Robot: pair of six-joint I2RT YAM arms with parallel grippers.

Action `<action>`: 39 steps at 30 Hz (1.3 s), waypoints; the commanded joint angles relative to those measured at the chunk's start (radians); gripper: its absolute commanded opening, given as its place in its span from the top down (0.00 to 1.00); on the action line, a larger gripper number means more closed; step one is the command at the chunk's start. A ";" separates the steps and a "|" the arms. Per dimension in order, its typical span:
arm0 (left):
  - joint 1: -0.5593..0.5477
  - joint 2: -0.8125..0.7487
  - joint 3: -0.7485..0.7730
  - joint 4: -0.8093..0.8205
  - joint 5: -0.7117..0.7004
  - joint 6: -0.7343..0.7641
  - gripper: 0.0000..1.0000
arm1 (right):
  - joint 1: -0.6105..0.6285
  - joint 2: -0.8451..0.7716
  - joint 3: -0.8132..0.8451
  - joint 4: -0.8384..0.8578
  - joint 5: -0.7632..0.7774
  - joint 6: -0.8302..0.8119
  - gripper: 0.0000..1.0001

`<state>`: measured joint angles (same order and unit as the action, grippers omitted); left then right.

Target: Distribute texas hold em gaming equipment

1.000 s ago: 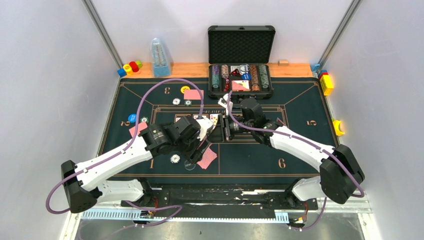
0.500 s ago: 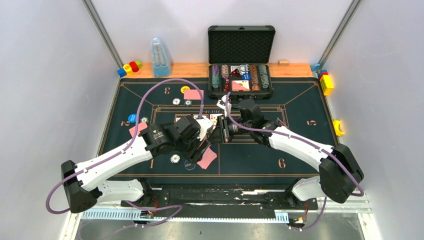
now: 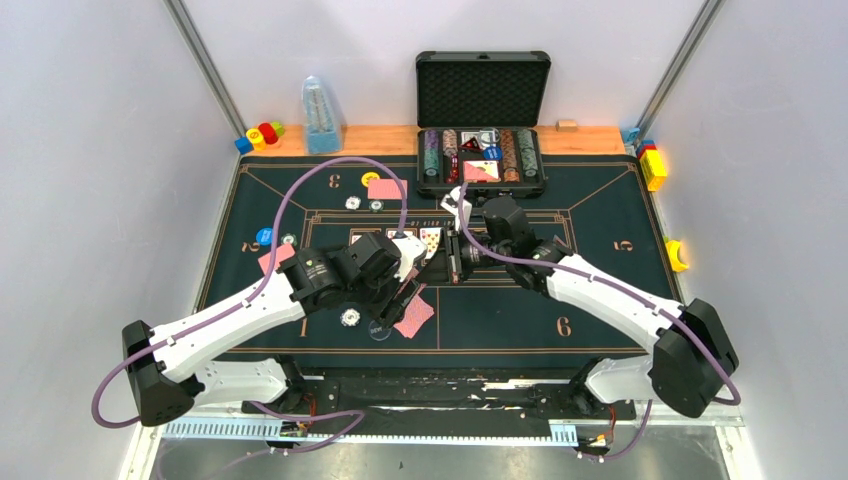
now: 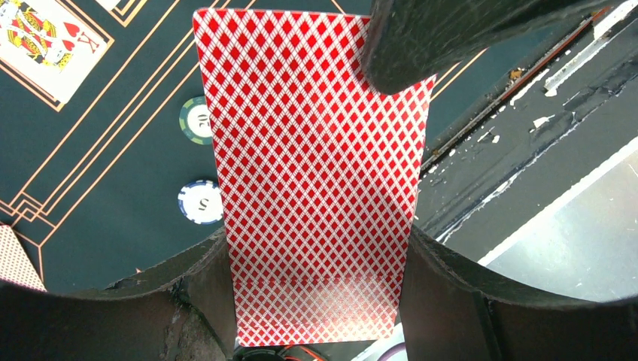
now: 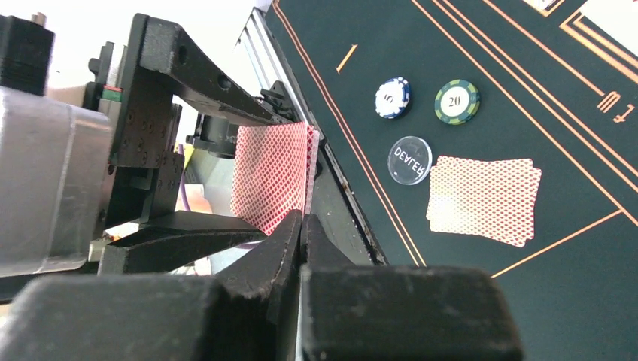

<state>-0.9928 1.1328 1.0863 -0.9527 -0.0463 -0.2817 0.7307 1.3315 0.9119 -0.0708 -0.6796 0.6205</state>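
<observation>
My left gripper (image 4: pixel 316 297) is shut on a stack of red-backed cards (image 4: pixel 316 165) and holds it upright above the green mat; it also shows from above (image 3: pixel 412 272). My right gripper (image 5: pixel 301 226) is shut, its tips pinching the near edge of that stack (image 5: pixel 274 173); one of its fingers (image 4: pixel 421 37) overlaps the stack's top corner. On the mat below lie a dealer button (image 5: pixel 410 159), a white-blue chip (image 5: pixel 392 98), a green chip (image 5: pixel 457 101) and a small pile of red-backed cards (image 5: pixel 483 199).
An open black case (image 3: pixel 482 75) of chips stands at the back. More cards (image 3: pixel 383 188), a blue disc (image 3: pixel 264 236), a yellow disc (image 3: pixel 370 179) and chips (image 3: pixel 352 202) lie on the left of the mat (image 3: pixel 600 300). Face-up cards (image 3: pixel 430 238) lie in the middle. Toy blocks (image 3: pixel 260 135) and a clear bottle (image 3: pixel 320 118) stand at the far left.
My right gripper has edged left to the held stack and then drawn slightly back, still at its edge. My left arm has hardly moved.
</observation>
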 commanded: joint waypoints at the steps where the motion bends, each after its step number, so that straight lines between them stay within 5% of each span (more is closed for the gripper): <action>1: -0.001 -0.036 0.016 0.024 0.002 0.006 1.00 | -0.013 -0.056 0.036 -0.024 0.049 -0.045 1.00; 10: -0.001 -0.037 0.017 0.024 0.002 0.004 1.00 | -0.078 -0.181 0.027 -0.048 0.025 -0.143 1.00; 19: -0.001 -0.053 0.014 0.023 0.006 0.004 1.00 | -0.295 -0.284 0.031 -0.115 -0.226 -0.402 1.00; 29: -0.001 -0.055 0.015 0.025 0.019 0.002 1.00 | -0.422 -0.137 0.195 -0.662 -0.144 -1.350 1.00; 39: -0.001 -0.061 0.015 0.023 0.006 -0.001 1.00 | -0.625 0.308 0.599 -1.214 -0.144 -1.819 1.00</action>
<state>-0.9928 1.1027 1.0863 -0.9524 -0.0349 -0.2825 0.1368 1.4975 1.3437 -0.9802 -0.8349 -0.9096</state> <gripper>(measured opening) 0.716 0.010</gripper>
